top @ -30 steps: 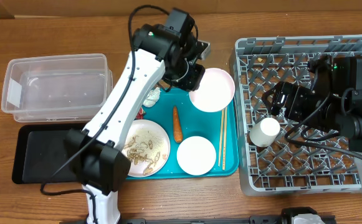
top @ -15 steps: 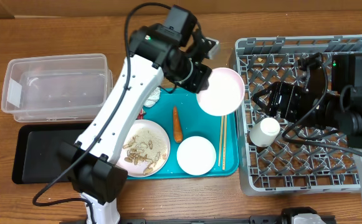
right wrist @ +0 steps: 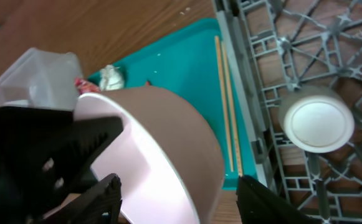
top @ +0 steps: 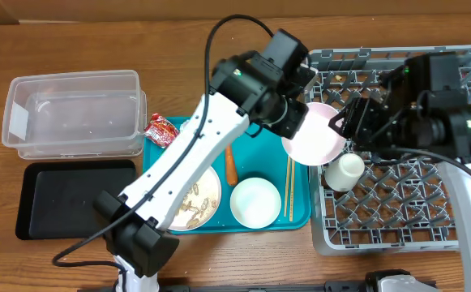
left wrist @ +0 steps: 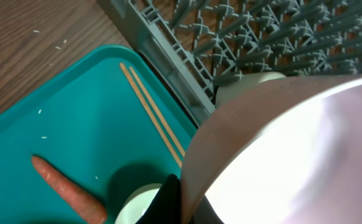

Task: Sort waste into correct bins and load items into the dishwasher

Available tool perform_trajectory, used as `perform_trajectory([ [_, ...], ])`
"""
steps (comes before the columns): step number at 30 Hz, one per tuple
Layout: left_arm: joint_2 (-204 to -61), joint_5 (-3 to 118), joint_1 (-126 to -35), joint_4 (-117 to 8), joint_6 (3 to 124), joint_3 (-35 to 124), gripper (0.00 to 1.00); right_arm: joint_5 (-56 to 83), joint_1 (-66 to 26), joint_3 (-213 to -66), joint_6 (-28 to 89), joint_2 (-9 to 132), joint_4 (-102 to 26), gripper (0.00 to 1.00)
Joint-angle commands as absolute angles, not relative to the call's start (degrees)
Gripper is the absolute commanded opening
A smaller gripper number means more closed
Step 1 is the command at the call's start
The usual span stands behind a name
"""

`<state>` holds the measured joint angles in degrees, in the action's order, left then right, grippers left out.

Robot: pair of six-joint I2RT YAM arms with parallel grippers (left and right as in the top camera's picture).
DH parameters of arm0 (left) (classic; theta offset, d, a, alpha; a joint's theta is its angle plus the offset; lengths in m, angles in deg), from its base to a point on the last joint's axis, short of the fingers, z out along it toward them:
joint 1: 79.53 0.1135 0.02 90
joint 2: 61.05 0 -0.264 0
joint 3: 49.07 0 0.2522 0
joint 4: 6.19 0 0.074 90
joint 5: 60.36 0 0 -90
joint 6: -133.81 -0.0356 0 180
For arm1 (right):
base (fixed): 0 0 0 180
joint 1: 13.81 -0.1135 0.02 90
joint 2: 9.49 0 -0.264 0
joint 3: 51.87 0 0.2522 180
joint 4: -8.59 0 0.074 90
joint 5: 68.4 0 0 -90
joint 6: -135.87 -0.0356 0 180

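Observation:
My left gripper [top: 298, 123] is shut on the rim of a pink bowl [top: 316, 138] and holds it tilted in the air over the edge between the teal tray and the grey dish rack [top: 405, 215]. In the left wrist view the bowl [left wrist: 293, 143] fills the right side, with one finger [left wrist: 168, 200] against its rim. My right gripper [top: 350, 123] is open; in the right wrist view its fingers [right wrist: 100, 194] stand either side of the bowl's wall [right wrist: 168, 143]. A white cup [top: 347, 170] sits upside down in the rack. The carrot [top: 230, 165], chopsticks [top: 290, 188], second bowl [top: 255, 201] and scrap-covered plate [top: 199, 199] lie on the tray.
The red wrapper [top: 162, 130] lies at the teal tray's [top: 255, 146] far left corner; the tissue [right wrist: 111, 76] shows beside it. The clear tub [top: 73, 109] stands at the left, with the black tray [top: 77, 199] in front of it. My left arm spans the teal tray.
My left gripper has lifted the bowl off the tray and carried it right to the rack's edge. My right gripper has moved left to meet it.

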<state>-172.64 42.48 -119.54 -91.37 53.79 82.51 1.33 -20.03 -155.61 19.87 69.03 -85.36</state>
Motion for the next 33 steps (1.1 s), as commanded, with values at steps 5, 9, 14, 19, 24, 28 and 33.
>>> perform_trajectory([
  [5, -170.6, 31.2, -123.7, -90.9, 62.8, 88.5, 0.04, 11.9, -22.4, -155.7, 11.2, 72.2, -86.0, 0.5],
  [9, -170.6, 28.5, -124.2, -92.1, 64.0, 91.6, 0.04, 13.0, -22.5, -155.7, 10.9, 73.5, -86.3, 0.39],
  [14, -170.6, 28.3, -124.2, -93.4, 64.0, 93.9, 0.13, 14.3, -22.5, -155.7, 10.9, 73.4, -85.1, 0.17],
  [19, -170.6, 27.5, -123.8, -94.4, 62.7, 96.1, 0.76, 20.2, -22.4, -155.7, 10.9, 73.5, -84.1, 0.04],
  [24, -170.3, 24.2, -121.0, -100.1, 61.5, 104.6, 0.89, 36.9, -22.4, -155.7, 8.7, 73.4, -84.5, 0.04],
  [28, -169.6, 21.9, -117.5, -105.0, 60.5, 112.3, 0.96, 54.0, -22.4, -155.7, 2.2, 73.4, -87.2, 0.04],
  [33, -166.4, 20.0, -109.9, -110.3, 60.5, 122.1, 1.0, 75.8, -22.4, -155.7, -5.0, 73.5, -91.1, 0.04],
])
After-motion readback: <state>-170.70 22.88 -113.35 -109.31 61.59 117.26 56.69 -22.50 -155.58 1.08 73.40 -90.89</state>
